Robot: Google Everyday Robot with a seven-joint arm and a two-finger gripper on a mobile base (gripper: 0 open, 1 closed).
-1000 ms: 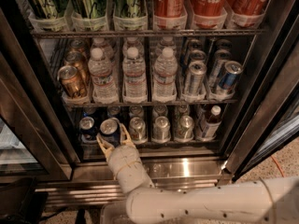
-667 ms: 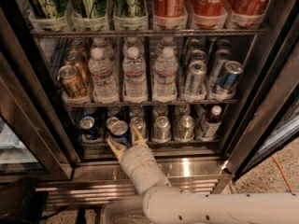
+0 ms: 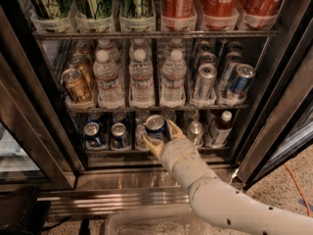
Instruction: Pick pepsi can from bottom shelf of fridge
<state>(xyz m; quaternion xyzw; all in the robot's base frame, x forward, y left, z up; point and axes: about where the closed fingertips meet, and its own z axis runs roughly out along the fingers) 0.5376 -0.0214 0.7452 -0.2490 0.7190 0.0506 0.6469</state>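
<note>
The fridge (image 3: 137,179) stands open in the camera view. My gripper (image 3: 162,137) reaches in from the lower right to the front of the bottom shelf (image 3: 113,152). It is shut on the pepsi can (image 3: 156,126), a short dark-blue can with a silver top. The can is tilted and held a little above and in front of the middle lanes. Two more short dark-blue cans (image 3: 93,133) stand in the left lanes. A pale silver can (image 3: 195,131) stands to the right of my gripper.
A small dark bottle with a white cap (image 3: 219,128) stands at the shelf's right end. Above are water bottles (image 3: 141,80), gold cans (image 3: 76,84) and slim blue-and-silver cans (image 3: 240,81). The glass door (image 3: 19,151) is at left. A clear bin (image 3: 156,224) sits below.
My gripper has moved right, from the left lanes to the middle of the bottom shelf. It carries the pepsi can with it, out of its lane.
</note>
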